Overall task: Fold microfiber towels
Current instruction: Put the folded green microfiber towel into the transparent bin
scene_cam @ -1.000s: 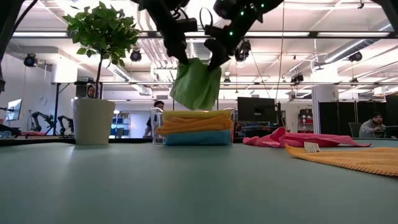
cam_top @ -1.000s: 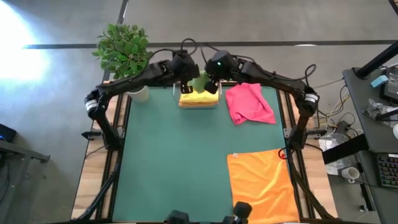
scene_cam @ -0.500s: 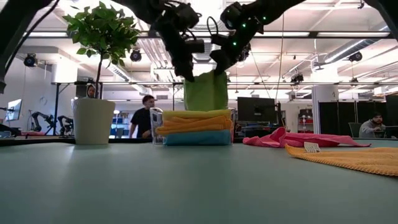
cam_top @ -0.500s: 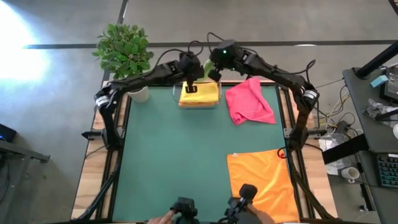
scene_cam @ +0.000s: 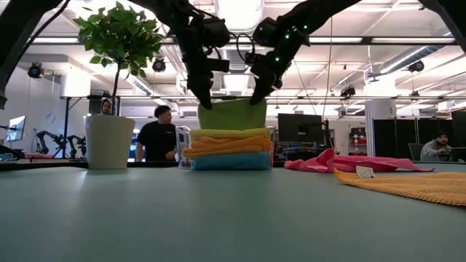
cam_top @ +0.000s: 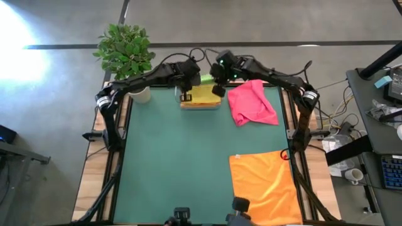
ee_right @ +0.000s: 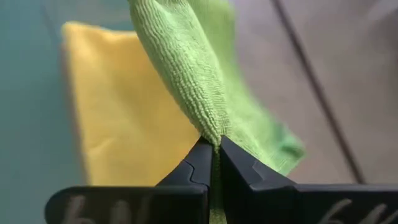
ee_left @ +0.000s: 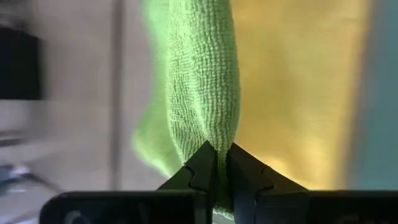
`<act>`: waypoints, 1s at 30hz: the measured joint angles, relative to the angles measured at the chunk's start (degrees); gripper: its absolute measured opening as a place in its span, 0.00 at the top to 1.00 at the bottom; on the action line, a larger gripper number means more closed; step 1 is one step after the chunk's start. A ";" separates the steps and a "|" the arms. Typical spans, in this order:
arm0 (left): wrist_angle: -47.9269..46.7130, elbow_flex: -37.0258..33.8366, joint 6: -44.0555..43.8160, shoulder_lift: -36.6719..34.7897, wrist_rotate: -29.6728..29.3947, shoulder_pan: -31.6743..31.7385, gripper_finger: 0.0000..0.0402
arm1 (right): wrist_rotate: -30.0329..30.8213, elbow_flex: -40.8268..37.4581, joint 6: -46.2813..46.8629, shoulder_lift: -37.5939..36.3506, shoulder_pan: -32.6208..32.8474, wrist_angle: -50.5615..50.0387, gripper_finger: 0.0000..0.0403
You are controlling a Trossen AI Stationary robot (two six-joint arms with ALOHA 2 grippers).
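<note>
A green microfiber towel (scene_cam: 233,116) hangs between my two grippers over a stack of folded towels at the table's far edge. The stack has yellow (cam_top: 202,97) on top, then orange (scene_cam: 229,145) and light blue (scene_cam: 231,161). It sits in a clear tray (scene_cam: 182,149). My left gripper (scene_cam: 204,104) is shut on the green towel's left upper corner, my right gripper (scene_cam: 256,100) on its right upper corner. A pink towel (cam_top: 251,103) lies crumpled at the far right. An orange towel (cam_top: 264,185) lies spread flat at the near right. My left gripper pinches the green towel's upper left corner (ee_left: 208,134) between its two fingertips, slanting down toward the near edge. The cloth is bunched into a thick ridge there. The towel hangs below, its lower edge down at the yellow towel. My right gripper pinches the green towel's upper right corner (ee_right: 208,127) between its two fingertips, slanting down toward the near edge. The cloth runs away from the fingers as a bunched ridge. The upper edge spans to the other gripper with a slight sag.
A potted plant (cam_top: 125,53) in a white pot stands at the far left corner. Bare green table (cam_top: 176,163) takes up the middle and near left. People stand in the room beyond the far edge.
Both grippers have sunk toward the stack. The green towel, earlier hanging bunched and tilted above the tray, now hangs spread wide with its lower edge at the stack's top. Both stay shut on it.
</note>
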 joint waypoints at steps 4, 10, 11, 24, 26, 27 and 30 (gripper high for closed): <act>-4.07 -0.13 -3.93 0.00 2.35 -0.15 0.96 | -2.96 -1.01 3.35 1.31 1.57 -0.68 0.98; -5.40 -1.05 -4.47 -0.09 7.12 -0.10 0.96 | -5.50 -1.18 6.71 5.38 2.91 -3.74 0.98; -5.63 -1.31 -4.51 -0.09 8.76 -0.13 0.96 | -5.54 -1.22 7.11 5.84 2.96 -4.41 0.98; -5.80 -4.90 -4.36 -0.09 10.46 -0.37 0.94 | -6.70 -1.20 8.89 6.52 3.60 -5.04 0.93; -5.88 -4.90 -4.36 -0.09 9.94 -0.34 0.91 | -8.17 -1.20 10.26 6.50 3.60 -5.23 0.89; -5.90 -4.90 -4.37 -0.09 9.74 -0.34 0.89 | -8.50 -1.20 11.07 6.50 3.60 -5.24 0.86; -5.96 -4.87 -4.39 -0.09 8.48 -0.34 0.81 | -8.50 -1.20 12.62 6.20 3.60 -5.26 0.79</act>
